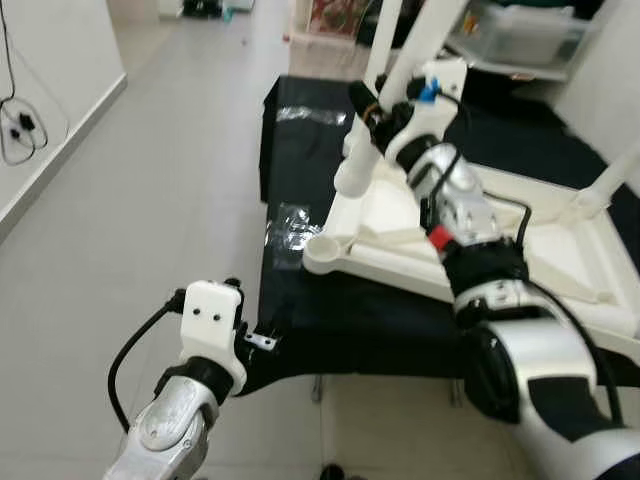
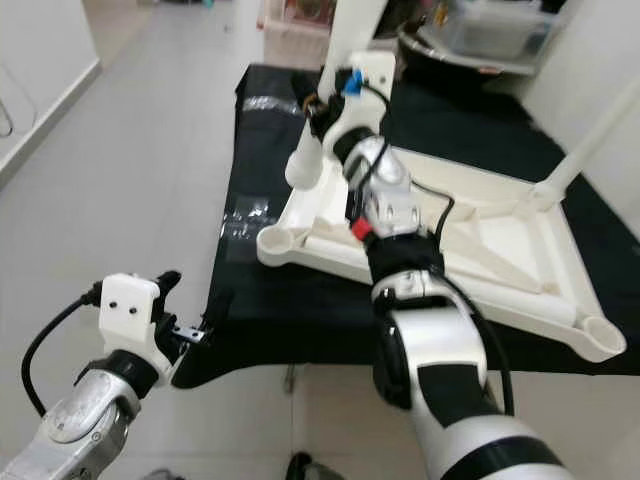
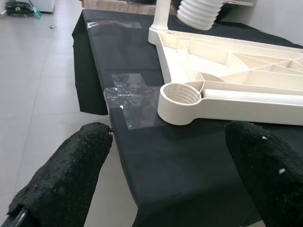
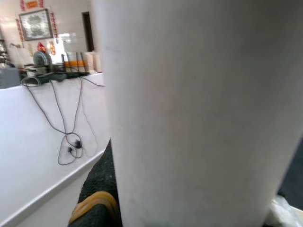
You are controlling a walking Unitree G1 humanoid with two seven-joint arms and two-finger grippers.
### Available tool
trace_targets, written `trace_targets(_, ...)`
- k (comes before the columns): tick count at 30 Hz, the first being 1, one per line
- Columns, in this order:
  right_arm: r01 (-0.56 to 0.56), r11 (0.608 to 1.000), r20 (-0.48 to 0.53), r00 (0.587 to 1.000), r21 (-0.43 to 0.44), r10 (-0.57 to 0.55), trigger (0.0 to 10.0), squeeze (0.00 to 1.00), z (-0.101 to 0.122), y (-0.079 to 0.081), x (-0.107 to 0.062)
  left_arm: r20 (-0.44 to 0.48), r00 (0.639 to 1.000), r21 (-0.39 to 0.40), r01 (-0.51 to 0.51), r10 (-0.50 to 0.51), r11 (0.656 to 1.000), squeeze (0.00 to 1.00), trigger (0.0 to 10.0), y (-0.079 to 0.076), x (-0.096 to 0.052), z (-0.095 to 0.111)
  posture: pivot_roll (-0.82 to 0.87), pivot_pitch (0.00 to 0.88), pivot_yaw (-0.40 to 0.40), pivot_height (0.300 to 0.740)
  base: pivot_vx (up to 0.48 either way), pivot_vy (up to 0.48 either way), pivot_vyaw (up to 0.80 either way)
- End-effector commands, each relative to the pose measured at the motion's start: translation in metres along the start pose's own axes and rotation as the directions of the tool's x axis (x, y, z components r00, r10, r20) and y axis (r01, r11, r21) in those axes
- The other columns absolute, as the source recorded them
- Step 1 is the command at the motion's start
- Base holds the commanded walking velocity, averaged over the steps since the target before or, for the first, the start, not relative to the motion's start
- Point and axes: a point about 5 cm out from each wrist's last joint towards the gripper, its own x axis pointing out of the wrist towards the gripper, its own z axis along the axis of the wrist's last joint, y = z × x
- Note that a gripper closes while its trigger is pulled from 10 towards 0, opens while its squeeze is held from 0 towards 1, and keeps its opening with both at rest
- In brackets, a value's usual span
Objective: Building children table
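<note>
Children's table frame (image 1: 520,250), cream plastic, lies upside down on a black-draped work surface (image 1: 330,310), directly below and around the right gripper (image 1: 372,112). The right gripper is closed around a white table leg (image 1: 360,160), whose ribbed lower end hangs just above the frame's inner corner region; in the right wrist view the leg (image 4: 199,113) stands hard against a black finger (image 4: 97,189). Nearer the robot than this gripper, an empty threaded socket (image 3: 180,97) marks the frame's near corner. Beyond the gripper, another leg (image 1: 425,40) stands upright in the frame; a further leg (image 1: 615,180) rises to its right. The left gripper (image 3: 170,175) hovers at the near edge of the black cloth, its fingers (image 3: 66,179) spread wide and holding nothing, pointing toward the socket. Clear tape (image 3: 135,97) sticks to the cloth just beside the socket. Grey floor tiles (image 1: 150,200) extend to the left.
</note>
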Motion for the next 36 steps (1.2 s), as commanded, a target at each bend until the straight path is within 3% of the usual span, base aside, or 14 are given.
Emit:
trace_targets(1,0.005,1.000,0.012,1.000,0.019,-0.005,10.0,0.00,0.005,-0.011,0.000,-0.027,0.999,-0.009,0.020,-0.020,1.000,0.00,10.0,-0.006,-0.005,-0.002,0.12,0.254,-0.149,0.740,0.000,0.000,0.00)
trace_targets(6,-0.122,0.989,-0.040,0.991,0.082,0.126,10.0,0.00,0.004,-0.004,0.004,-0.035,0.998,-0.006,0.045,-0.045,0.999,0.00,10.0,-0.012,-0.010,0.000,0.12,0.275,-0.155,0.740,0.000,0.000,0.00)
trace_targets(10,-0.404,0.906,-0.132,0.898,0.126,0.419,10.0,0.00,-0.003,0.011,0.001,-0.048,0.997,-0.010,0.062,-0.062,0.998,0.00,10.0,-0.018,-0.017,0.001,0.13,0.288,-0.155,0.740,0.000,0.000,0.00)
trace_targets(11,-0.404,0.906,-0.132,0.898,0.126,0.419,10.0,0.00,-0.003,0.011,0.001,-0.048,0.997,-0.010,0.062,-0.062,0.998,0.00,10.0,-0.018,-0.017,0.001,0.13,0.288,-0.155,0.740,0.000,0.000,0.00)
trace_targets(12,-0.513,0.848,-0.161,0.833,0.131,0.529,10.0,0.00,-0.006,0.014,-0.004,-0.053,0.996,-0.011,0.067,-0.068,0.998,0.00,10.0,-0.019,-0.020,0.002,0.13,0.288,-0.158,0.740,0.000,0.000,0.00)
trace_targets(14,-0.549,0.823,-0.172,0.805,0.142,0.567,10.0,0.00,-0.008,0.015,-0.006,-0.056,0.996,-0.012,0.068,-0.069,0.998,0.00,10.0,-0.020,-0.021,0.002,0.13,0.288,-0.158,0.740,0.000,0.000,0.00)
trace_targets(16,-0.641,0.747,-0.154,0.731,0.177,0.664,10.0,0.00,-0.007,0.019,-0.010,-0.062,0.996,-0.017,0.069,-0.070,0.997,0.00,10.0,-0.021,-0.023,0.002,0.13,0.285,-0.157,0.740,0.000,0.000,0.00)
trace_targets(17,-0.641,0.747,-0.154,0.731,0.177,0.664,10.0,0.00,-0.007,0.019,-0.010,-0.062,0.996,-0.017,0.069,-0.070,0.997,0.00,10.0,-0.021,-0.023,0.002,0.13,0.285,-0.157,0.740,0.000,0.000,0.00)
trace_targets(19,-0.721,0.664,-0.122,0.654,0.200,0.747,10.0,0.00,-0.005,0.024,-0.014,-0.067,0.995,-0.021,0.069,-0.070,0.997,0.00,10.0,-0.022,-0.024,0.002,0.13,0.284,-0.159,0.740,0.000,0.000,0.00)
trace_targets(20,-0.721,0.664,-0.122,0.654,0.200,0.747,10.0,0.00,-0.005,0.024,-0.014,-0.067,0.995,-0.021,0.069,-0.070,0.997,0.00,10.0,-0.022,-0.024,0.002,0.13,0.284,-0.159,0.740,0.000,0.000,0.00)
trace_targets(22,-0.764,0.608,-0.101,0.602,0.214,0.792,10.0,0.00,-0.005,0.029,-0.016,-0.072,0.995,-0.023,0.069,-0.071,0.997,0.00,10.0,-0.024,-0.025,0.002,0.13,0.282,-0.159,0.740,0.000,0.000,0.00)
trace_targets(26,-0.781,0.586,-0.096,0.580,0.216,0.809,10.0,0.00,-0.006,0.031,-0.016,-0.075,0.995,-0.024,0.069,-0.070,0.997,0.00,10.0,-0.025,-0.026,0.002,0.14,0.279,-0.161,0.740,0.000,0.000,0.00)
trace_targets(29,-0.821,0.534,-0.087,0.528,0.204,0.845,10.0,0.00,-0.008,0.031,-0.021,-0.079,0.995,-0.026,0.061,-0.062,0.998,0.00,10.0,-0.024,-0.028,0.003,0.14,0.279,-0.164,0.740,0.000,0.000,0.00)
trace_targets(36,-0.840,0.512,-0.108,0.500,0.180,0.859,10.0,0.00,-0.010,0.028,-0.025,-0.080,0.995,-0.027,0.056,-0.058,0.998,0.00,10.0,-0.024,-0.030,0.005,0.14,0.280,-0.165,0.740,0.000,0.000,0.00)
